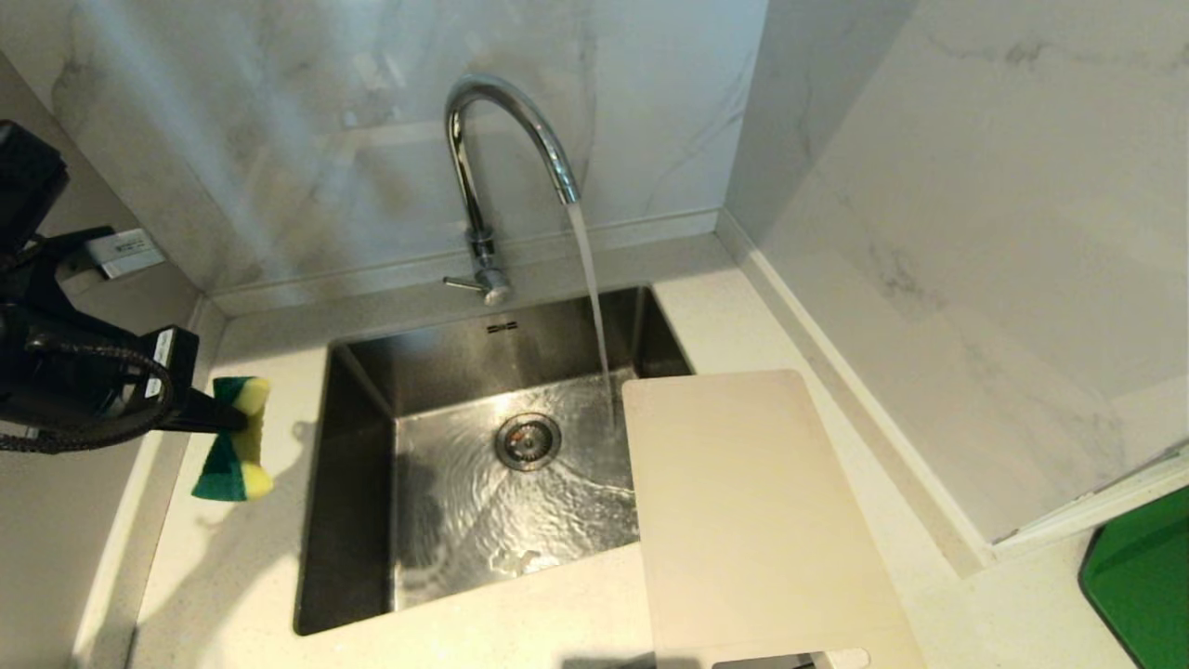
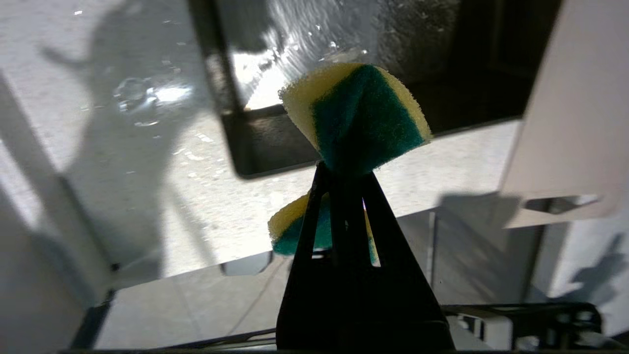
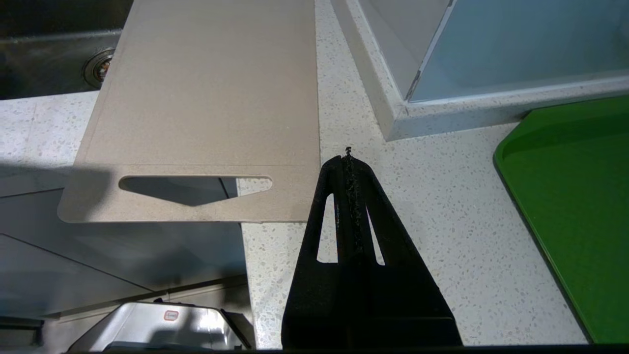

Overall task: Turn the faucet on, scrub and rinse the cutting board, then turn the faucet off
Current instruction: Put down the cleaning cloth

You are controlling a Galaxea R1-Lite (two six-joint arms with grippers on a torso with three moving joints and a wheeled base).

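Water pours from the chrome faucet into the steel sink. The cream cutting board lies on the counter at the sink's right side, its far corner over the basin, its slot handle past the counter's front edge. Left of the sink, above the counter, my left gripper is shut on a green-and-yellow sponge, pinched at its middle. My right gripper is shut and empty above the counter, beside the board's handle end; the head view does not show it.
A green tray sits on the counter at the right. Marble walls close the back and the right corner. Drops of water lie on the counter left of the sink.
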